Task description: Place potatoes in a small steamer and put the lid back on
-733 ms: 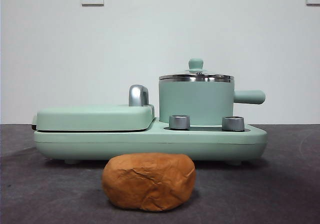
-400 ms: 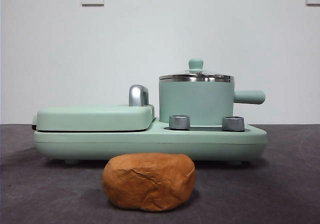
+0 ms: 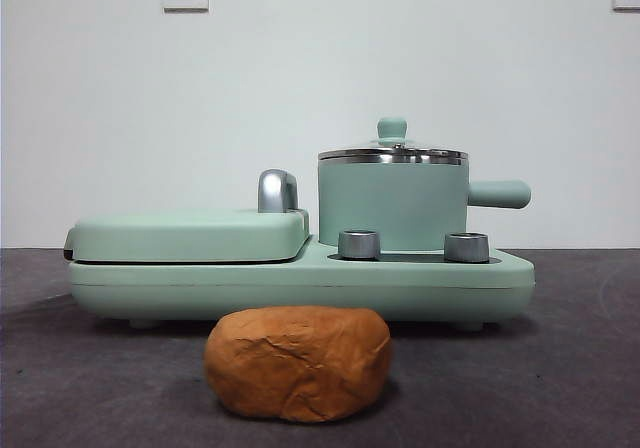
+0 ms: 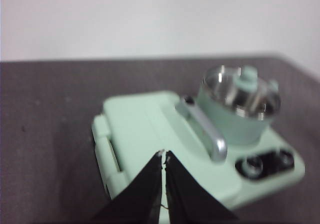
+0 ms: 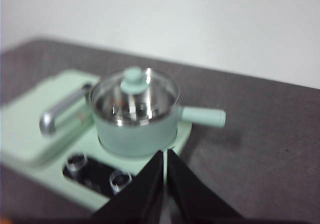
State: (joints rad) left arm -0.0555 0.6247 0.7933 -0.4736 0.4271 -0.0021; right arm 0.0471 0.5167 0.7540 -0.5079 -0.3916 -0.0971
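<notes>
Dark tabletop (image 3: 560,388) unchanged, potato (image 3: 298,362) unmoved, lid (image 3: 392,152) still on steamer (image 3: 392,203), both end effectors closed, empty.

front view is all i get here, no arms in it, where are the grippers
Observer: The left gripper hangs shut above the griddle cover, holding nothing.
Operator: and the right one
Observer: The right gripper is shut too, empty, near the small steamer on its handle side.
Operator: lid seated all round?
Observer: From above, the lid sits level on the rim, knob centred. The potato lies on the table, out of both wrist views.
</notes>
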